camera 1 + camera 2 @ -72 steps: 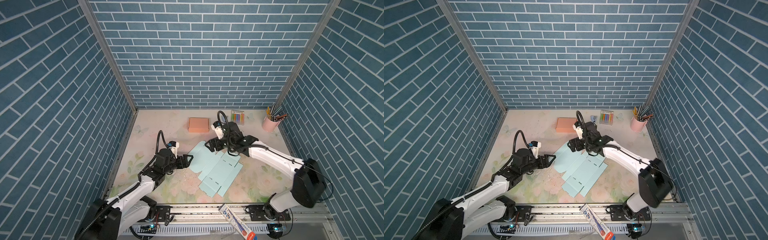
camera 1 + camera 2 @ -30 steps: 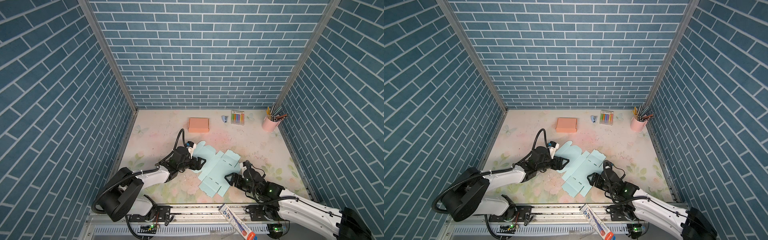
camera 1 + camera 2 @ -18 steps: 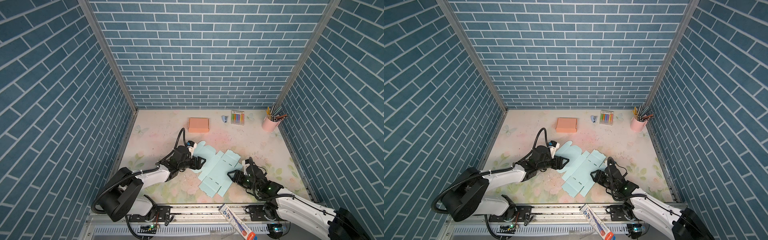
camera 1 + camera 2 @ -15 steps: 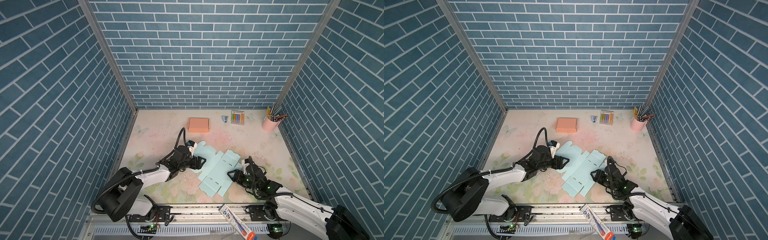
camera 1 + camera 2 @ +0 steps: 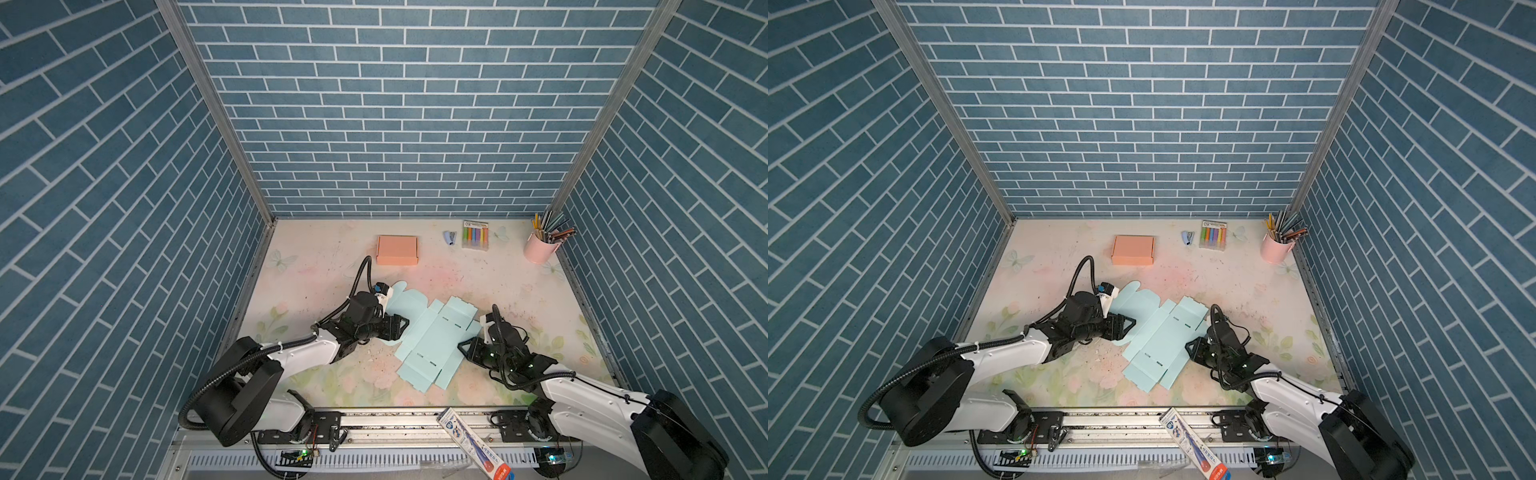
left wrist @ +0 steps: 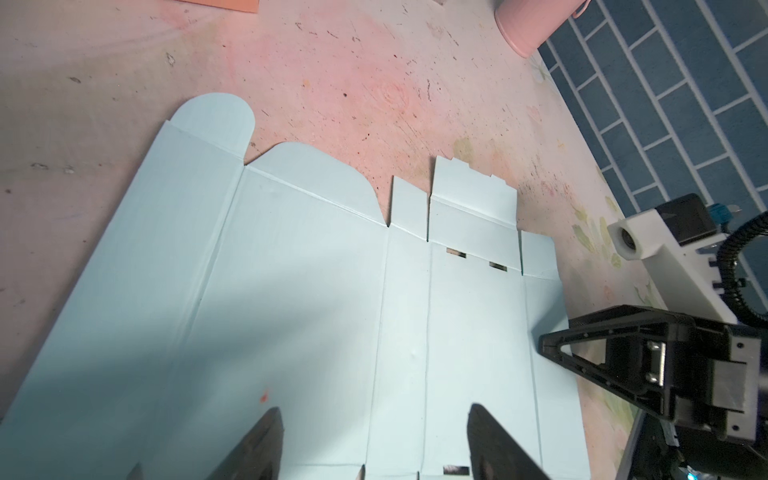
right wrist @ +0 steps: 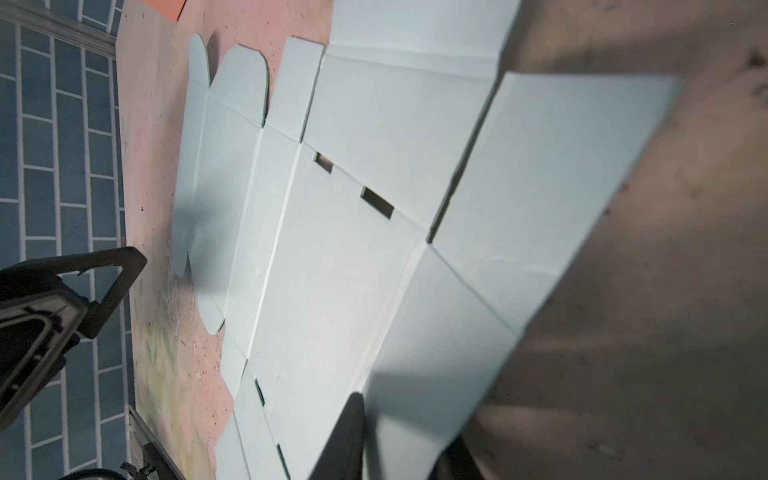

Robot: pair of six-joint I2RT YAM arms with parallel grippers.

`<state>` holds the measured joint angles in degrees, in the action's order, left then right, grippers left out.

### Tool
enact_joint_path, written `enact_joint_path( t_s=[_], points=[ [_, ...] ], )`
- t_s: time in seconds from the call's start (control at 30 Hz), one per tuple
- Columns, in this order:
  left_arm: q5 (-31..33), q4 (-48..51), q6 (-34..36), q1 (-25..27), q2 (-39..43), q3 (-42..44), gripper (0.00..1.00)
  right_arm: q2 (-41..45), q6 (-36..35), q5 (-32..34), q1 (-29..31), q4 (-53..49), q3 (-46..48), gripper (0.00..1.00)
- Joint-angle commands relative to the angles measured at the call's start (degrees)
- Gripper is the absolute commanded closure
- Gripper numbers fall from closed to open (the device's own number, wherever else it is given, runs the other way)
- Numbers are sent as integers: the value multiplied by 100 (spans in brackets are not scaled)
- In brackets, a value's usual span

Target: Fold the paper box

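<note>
I see the flat paper box (image 5: 432, 336) unfolded mid-table between 2 grippers. The left gripper (image 5: 400, 327), spread wide, overlaps its left edge. The right gripper (image 5: 464, 347) meets its right edge; I cannot tell whether it pinches. Bare table (image 5: 478, 276) stretches beyond the far edge.

Blue brick-pattern walls (image 5: 395, 124), pale floral tabletop (image 5: 498, 270), metal corner posts (image 5: 217, 112)

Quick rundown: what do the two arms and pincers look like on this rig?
The left arm and right arm: white shell links, black joints and bases. The left pincer and right pincer: black, hollow triangular fingers. A white camera block on each wrist, black ribbed hose looping from it.
</note>
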<state>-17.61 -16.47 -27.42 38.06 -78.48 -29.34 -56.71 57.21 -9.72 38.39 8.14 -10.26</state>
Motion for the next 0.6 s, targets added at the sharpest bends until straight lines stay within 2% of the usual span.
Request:
enact_joint_path(
  t_s=[0.0,0.23,0.33,0.47,0.57],
  points=[
    [82,86,29,35,96,-69,30,-51,-302,73,-88,-127,-153,78],
    [151,205,28,42,156,-41,31,-126,-816,-29,-491,-258,-376,84],
    [241,376,95,43,214,-85,31,-379,-1271,-138,-747,-516,-642,84],
    [410,557,195,39,251,-183,31,-1079,-2094,0,-860,-1258,-1377,84],
    [474,553,232,11,144,-235,31,-1683,-2562,30,-860,-1410,-1795,83]
  ],
)
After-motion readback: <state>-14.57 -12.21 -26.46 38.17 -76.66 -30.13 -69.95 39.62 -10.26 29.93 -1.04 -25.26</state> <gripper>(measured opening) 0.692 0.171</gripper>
